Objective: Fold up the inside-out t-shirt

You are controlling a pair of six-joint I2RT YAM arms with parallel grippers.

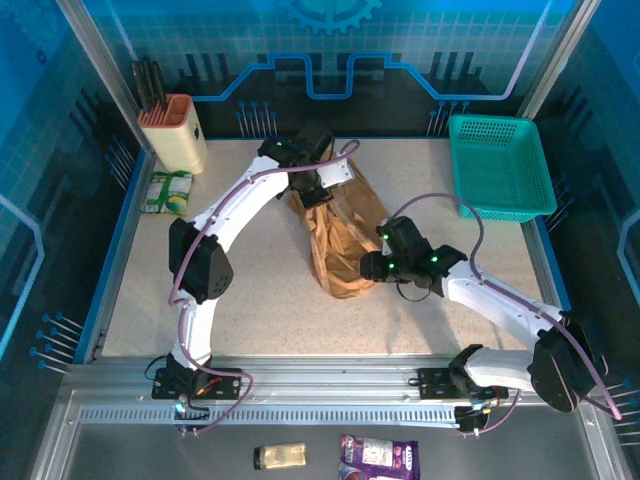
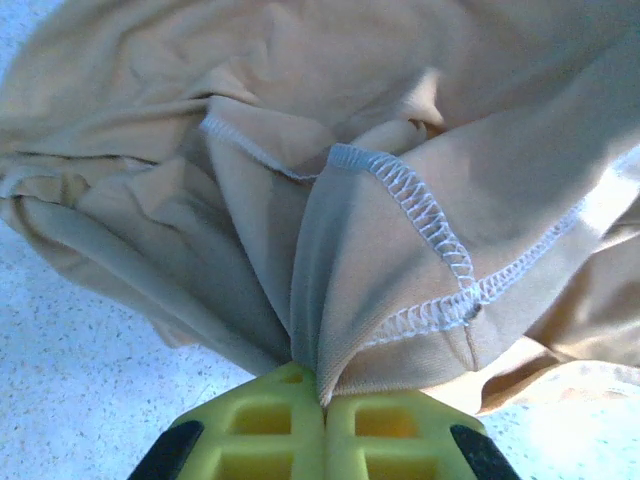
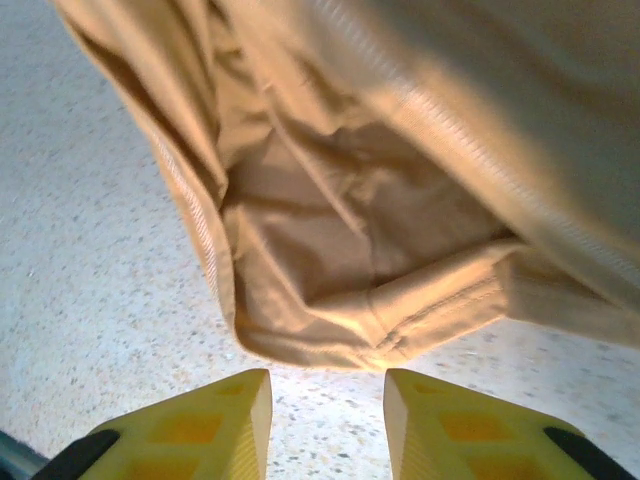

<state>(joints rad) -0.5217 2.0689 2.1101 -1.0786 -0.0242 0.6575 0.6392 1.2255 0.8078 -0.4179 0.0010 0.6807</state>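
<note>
Inside-out t-shirt (image 1: 345,245) is held up bunched over the table (image 1: 250,290); the left gripper (image 2: 323,398) is pinching a seamed fold at its far end, jaws fully closed, while the right gripper (image 3: 327,390) is hovering part-open just beside its near hem, gripping nothing.

Speckled table (image 1: 270,310) (pale, evenly lit), blue wall panels (image 1: 420,40)

Item: inside-out t-shirt (image 1: 340,235), plain tan soft fabric
Shape: crumpled and bunched into a long, narrow hanging bundle, not spread flat
Place: centre of the top view, long axis running far to near
Seams: white overlock stitching exposed, curving across the folds
Hold: one gathered fold pinched in the closed left gripper (image 2: 323,388)
</note>
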